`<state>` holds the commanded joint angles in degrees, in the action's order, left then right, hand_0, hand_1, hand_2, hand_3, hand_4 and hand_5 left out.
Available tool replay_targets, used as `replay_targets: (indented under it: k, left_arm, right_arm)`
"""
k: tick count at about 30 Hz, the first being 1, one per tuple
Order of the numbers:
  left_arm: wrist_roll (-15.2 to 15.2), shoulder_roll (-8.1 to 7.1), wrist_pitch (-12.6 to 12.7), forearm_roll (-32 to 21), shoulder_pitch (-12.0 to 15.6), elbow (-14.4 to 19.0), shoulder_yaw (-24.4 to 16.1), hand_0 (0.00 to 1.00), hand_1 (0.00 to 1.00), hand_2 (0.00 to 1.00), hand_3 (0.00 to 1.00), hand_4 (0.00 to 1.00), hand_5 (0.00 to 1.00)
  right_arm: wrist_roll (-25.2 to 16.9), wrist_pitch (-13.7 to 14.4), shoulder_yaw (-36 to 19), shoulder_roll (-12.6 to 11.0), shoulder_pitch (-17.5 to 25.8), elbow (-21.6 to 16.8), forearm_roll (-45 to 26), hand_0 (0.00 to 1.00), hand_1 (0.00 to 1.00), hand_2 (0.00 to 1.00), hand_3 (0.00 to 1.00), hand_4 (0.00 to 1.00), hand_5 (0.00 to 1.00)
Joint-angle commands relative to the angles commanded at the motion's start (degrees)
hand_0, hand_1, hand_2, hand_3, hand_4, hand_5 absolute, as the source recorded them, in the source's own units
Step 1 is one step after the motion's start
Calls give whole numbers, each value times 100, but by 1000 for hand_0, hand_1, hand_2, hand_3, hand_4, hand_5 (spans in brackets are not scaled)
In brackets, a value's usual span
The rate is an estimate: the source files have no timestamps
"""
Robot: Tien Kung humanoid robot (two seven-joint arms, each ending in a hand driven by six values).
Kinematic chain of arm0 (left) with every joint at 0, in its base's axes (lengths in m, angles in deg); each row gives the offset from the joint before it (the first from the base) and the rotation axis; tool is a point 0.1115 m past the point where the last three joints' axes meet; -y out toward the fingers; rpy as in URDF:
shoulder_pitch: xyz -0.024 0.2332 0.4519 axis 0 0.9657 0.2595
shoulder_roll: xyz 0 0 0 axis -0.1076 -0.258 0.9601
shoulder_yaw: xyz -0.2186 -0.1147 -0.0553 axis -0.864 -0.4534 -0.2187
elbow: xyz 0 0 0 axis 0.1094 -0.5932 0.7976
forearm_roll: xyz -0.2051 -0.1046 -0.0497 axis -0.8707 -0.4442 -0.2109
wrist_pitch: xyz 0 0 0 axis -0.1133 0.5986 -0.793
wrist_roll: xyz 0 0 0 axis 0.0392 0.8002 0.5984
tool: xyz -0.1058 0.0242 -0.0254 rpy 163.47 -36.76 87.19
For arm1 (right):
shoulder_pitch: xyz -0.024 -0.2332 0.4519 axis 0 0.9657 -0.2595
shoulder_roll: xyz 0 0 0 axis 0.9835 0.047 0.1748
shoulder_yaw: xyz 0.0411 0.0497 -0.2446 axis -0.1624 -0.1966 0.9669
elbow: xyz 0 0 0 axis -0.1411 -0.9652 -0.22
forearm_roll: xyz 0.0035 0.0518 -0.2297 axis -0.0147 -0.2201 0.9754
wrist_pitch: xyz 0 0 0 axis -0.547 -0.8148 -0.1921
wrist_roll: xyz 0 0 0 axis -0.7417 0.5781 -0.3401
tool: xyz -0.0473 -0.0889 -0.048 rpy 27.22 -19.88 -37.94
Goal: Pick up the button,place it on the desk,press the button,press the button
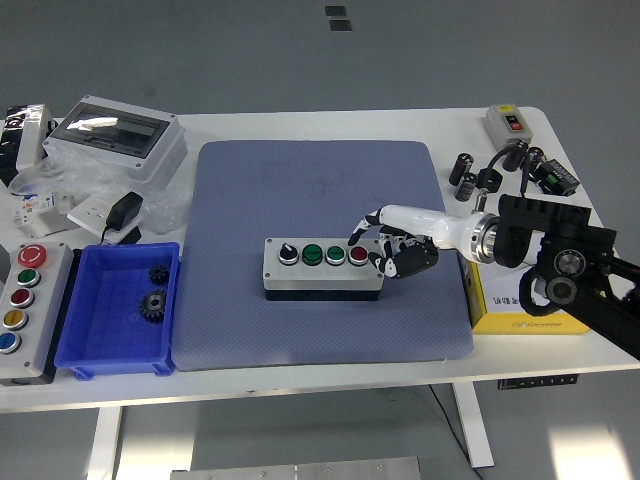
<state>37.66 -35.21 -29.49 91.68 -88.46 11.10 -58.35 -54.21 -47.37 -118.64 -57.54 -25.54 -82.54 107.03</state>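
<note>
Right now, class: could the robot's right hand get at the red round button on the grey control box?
Probably yes. The right hand hangs over the grey control box's right end, a fingertip at the red round button; nothing lies between them.

Single view only, head camera. Mounted high on the robot's side, facing forward and down over the white table (pixel 300 375). Near table edge runs across the lower part of the frame, with the table legs and floor below it; far edge sits in the upper part, grey floor beyond. Distance is moderate: the whole tabletop fits, left end slightly cropped. Right arm (pixel 560 265) enters from the right edge. No second view, so nothing overlaps.
</note>
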Motion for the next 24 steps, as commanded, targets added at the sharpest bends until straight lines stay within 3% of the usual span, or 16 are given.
replay_targets:
  k: [18, 24]
  left_arm:
    - [-11, 6, 1, 18, 0, 0, -2, 624, 537, 523, 590, 613, 178]
    - [-13, 8, 1, 11, 11, 0, 11, 625, 538, 523, 590, 614, 179]
  right_arm:
    - [-65, 180, 149, 114, 214, 294, 173, 2, 124, 242, 744, 443, 2]
    - [-295, 102, -285, 55, 303, -79, -303, 2, 122, 236, 740, 435, 2]
